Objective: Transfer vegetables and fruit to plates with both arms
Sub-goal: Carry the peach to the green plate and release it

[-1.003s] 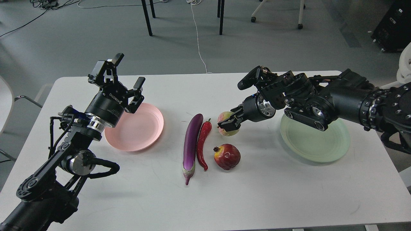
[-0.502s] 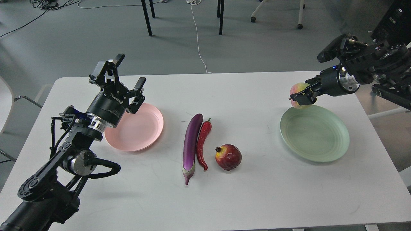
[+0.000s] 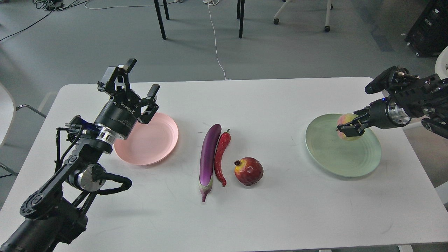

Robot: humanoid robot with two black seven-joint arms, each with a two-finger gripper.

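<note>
Yellow-green fruit (image 3: 347, 123): is being pinched by the right pincer (image 3: 350, 130) over the mint green plate (image 3: 336, 157), toward the plate's far right part; whether it is touching the plate cannot be told.
Right pincer: is being kept closed on the fruit, reaching in from the right edge of the bench (image 3: 280, 217).
Left pincer (image 3: 138, 84): is being held spread and empty, raised above the far left rim of the pink plate (image 3: 154, 143).
Pink plate: is being left bare near the left side of the bench.
Eggplant (image 3: 208, 157) and chili pepper (image 3: 221, 157): are being left side by side, touching, at the bench's middle.
Pomegranate (image 3: 249, 171): is being left just right of the chili, apart from it.
</note>
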